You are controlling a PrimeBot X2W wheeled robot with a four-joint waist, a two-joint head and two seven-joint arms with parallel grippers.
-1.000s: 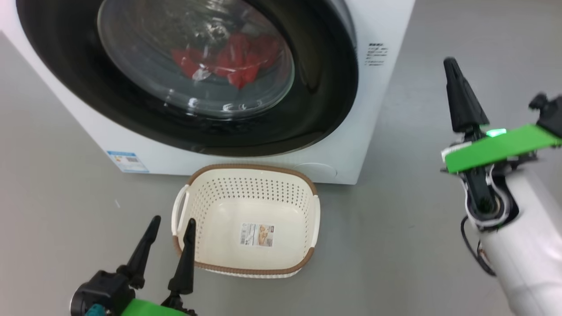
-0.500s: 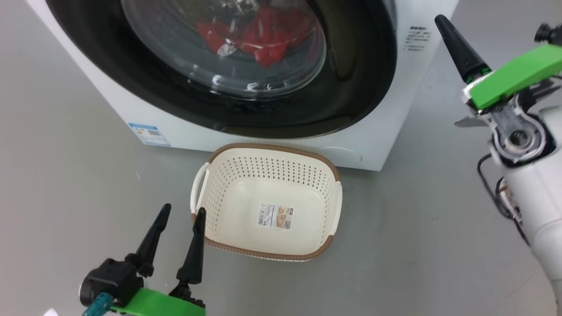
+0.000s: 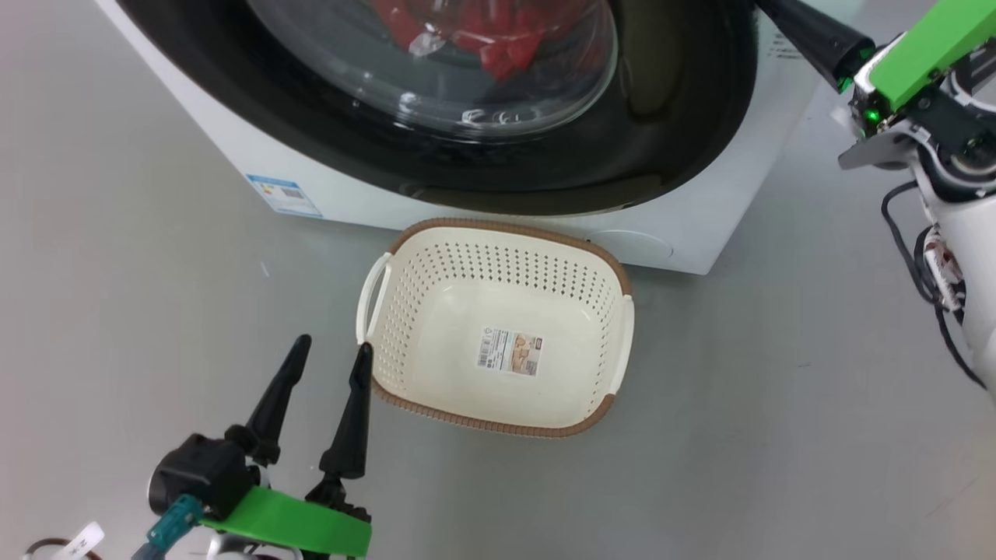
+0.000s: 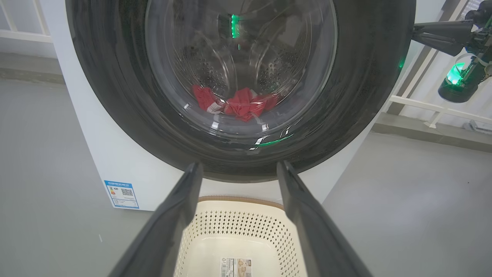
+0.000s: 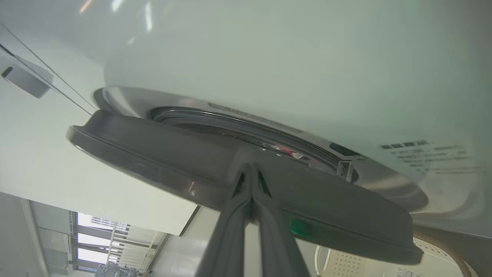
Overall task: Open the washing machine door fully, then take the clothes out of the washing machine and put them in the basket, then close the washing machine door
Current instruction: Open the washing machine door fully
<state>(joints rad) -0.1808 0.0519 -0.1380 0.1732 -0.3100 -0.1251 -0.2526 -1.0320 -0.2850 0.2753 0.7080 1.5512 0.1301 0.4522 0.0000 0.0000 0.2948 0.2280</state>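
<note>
The right gripper (image 5: 251,169) is stretched up to the washing machine door (image 5: 153,154), fingers pressed together on nothing, tips at its rim. The door stands slightly ajar. The left gripper (image 3: 333,344) hovers level well above the floor, pointing at the washing machine, with its fingers spread wide, empty. The clothes (image 4: 238,104) lie inside the washing machine (image 4: 96,154).
</note>
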